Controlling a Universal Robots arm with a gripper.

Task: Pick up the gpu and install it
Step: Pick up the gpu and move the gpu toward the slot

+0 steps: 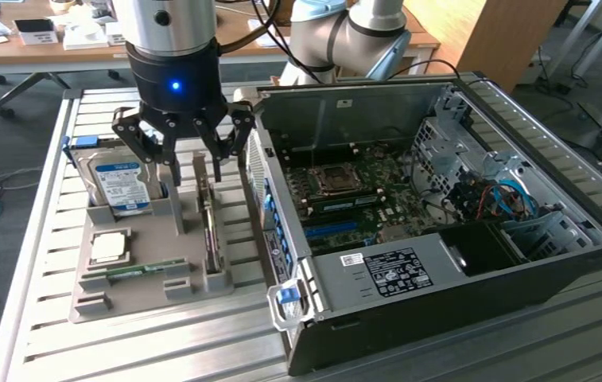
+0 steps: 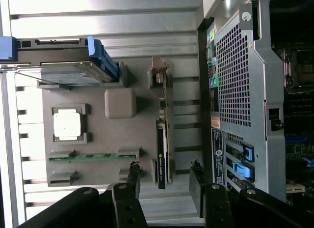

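We see the arm coming straight down over the grey tray (image 1: 141,290), its gripper (image 1: 196,163) pointing at the table, fingers spread apart and holding nothing. The gpu (image 1: 209,227) stands on edge in the tray's slot nearest the open computer case (image 1: 471,267), just below the fingertips, untouched
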